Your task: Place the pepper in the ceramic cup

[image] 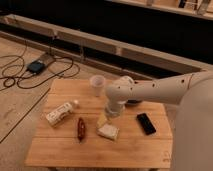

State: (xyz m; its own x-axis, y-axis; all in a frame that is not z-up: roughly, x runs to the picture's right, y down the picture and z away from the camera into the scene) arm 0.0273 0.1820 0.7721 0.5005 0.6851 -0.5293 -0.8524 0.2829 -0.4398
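Observation:
The pepper (80,129) is a slender dark red chili lying on the wooden table (65,150), left of centre. The ceramic cup (97,85) is a pale tapered tumbler standing upright near the table's far edge. My gripper (106,119) hangs down from the white arm (150,90) over the middle of the table, right of the pepper and in front of the cup, just above a pale block (108,131). Nothing shows inside the cup from here.
A white bottle with a label (60,113) lies on its side at the left. A dark bowl (134,101) sits behind the arm. A black phone-like slab (146,123) lies at the right. Cables and a box (36,66) are on the floor at the left.

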